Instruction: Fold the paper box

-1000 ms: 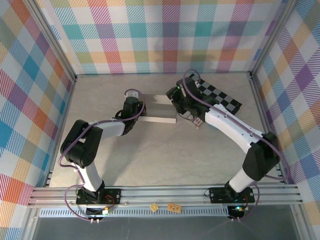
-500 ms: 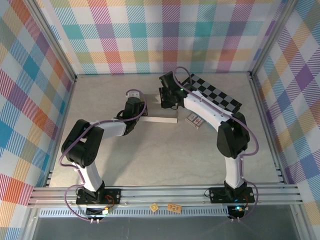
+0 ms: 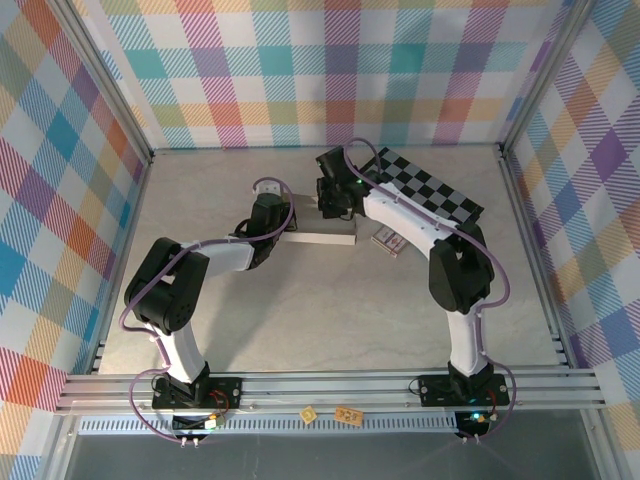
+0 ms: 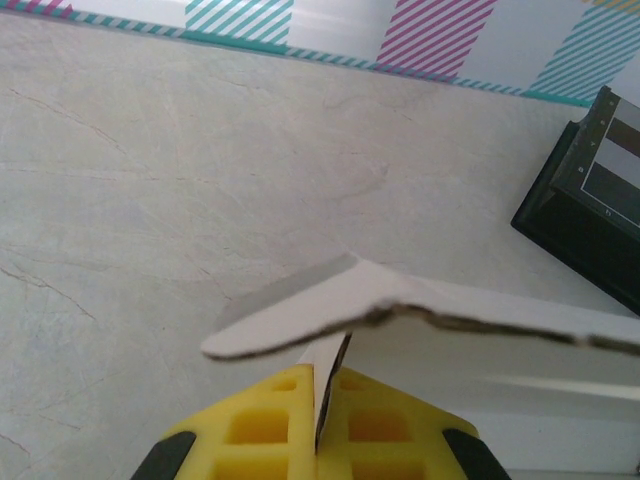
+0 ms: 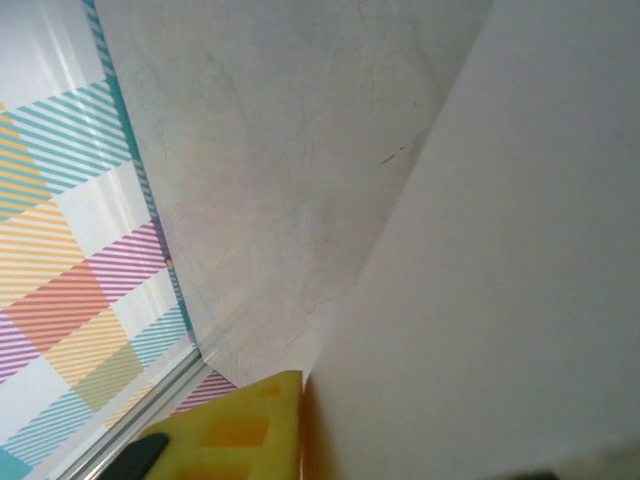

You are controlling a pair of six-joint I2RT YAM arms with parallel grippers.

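The white paper box (image 3: 325,239) lies partly folded at the back middle of the table, one long wall facing front. My left gripper (image 3: 272,212) sits at its left end. In the left wrist view its yellow fingers (image 4: 260,425) are shut on a thin upright flap, my left gripper (image 4: 322,378) pinching it below a bent flap of the paper box (image 4: 400,300). My right gripper (image 3: 326,198) is at the box's back edge. In the right wrist view one yellow finger (image 5: 240,430) presses flat against a large white panel (image 5: 500,300); the other finger is hidden behind it.
A black-and-grey checkered board (image 3: 430,190) lies at the back right, its edge also showing in the left wrist view (image 4: 590,210). A small printed packet (image 3: 388,239) rests just right of the box. Plaid walls and metal rails (image 3: 520,190) close the table in.
The right arm swung left from beside the packet to the box's back edge, and its jaws closed on the panel. The left gripper kept its hold and place.
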